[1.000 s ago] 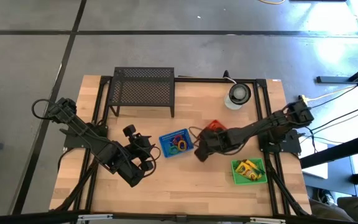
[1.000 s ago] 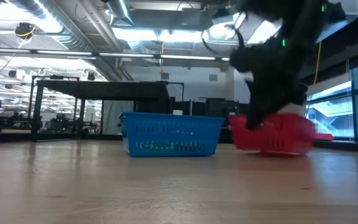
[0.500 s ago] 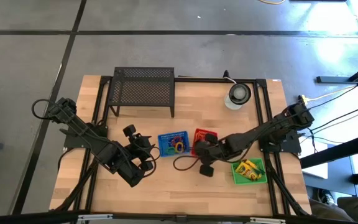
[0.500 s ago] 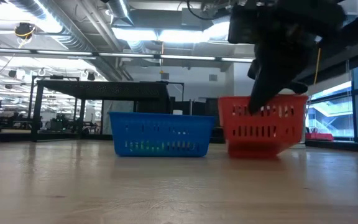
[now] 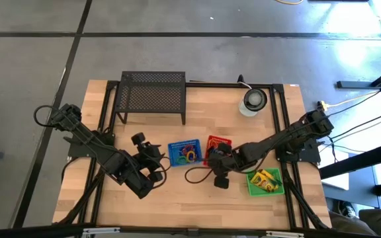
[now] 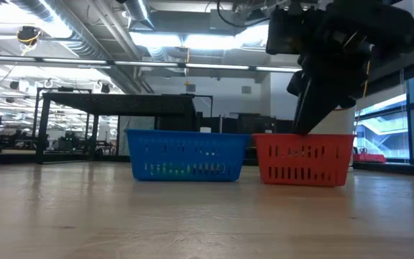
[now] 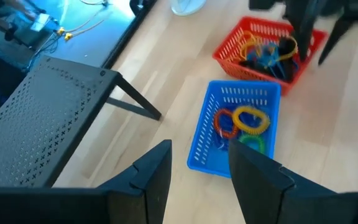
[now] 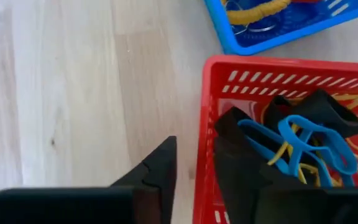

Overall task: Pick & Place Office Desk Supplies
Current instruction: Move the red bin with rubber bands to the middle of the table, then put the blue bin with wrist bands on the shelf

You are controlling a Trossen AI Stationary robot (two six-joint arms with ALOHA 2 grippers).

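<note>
The right hand (image 8: 191, 177) straddles the wall of the red basket (image 8: 278, 74), one finger outside and one inside, the jaws narrow with a visible gap on either side of the wall. They are opening and have let go of it. Seen from above, this basket sits flat on the worktop (image 5: 177, 198), near the centre at about 3 o'clock of the blue basket (image 5: 185, 151), just beside it. Inside the red one lie blue and yellow rubber bands (image 8: 303, 140) with black clips (image 8: 325, 112); the blue one holds red, yellow and green loops (image 7: 247, 121).

To finish well, I judge the hand should spread fully and rise straight up, so no finger drags the wall or snags a band.

The left hand (image 7: 194, 180) waits at about 9 o'clock of the blue basket, jaws apart and empty. A green tray with a crayon box (image 5: 264, 180) lies at 4 o'clock of the red basket.

The wrist view cuts off the red basket's far side, and the level view hides both baskets' contents behind their walls.
</note>
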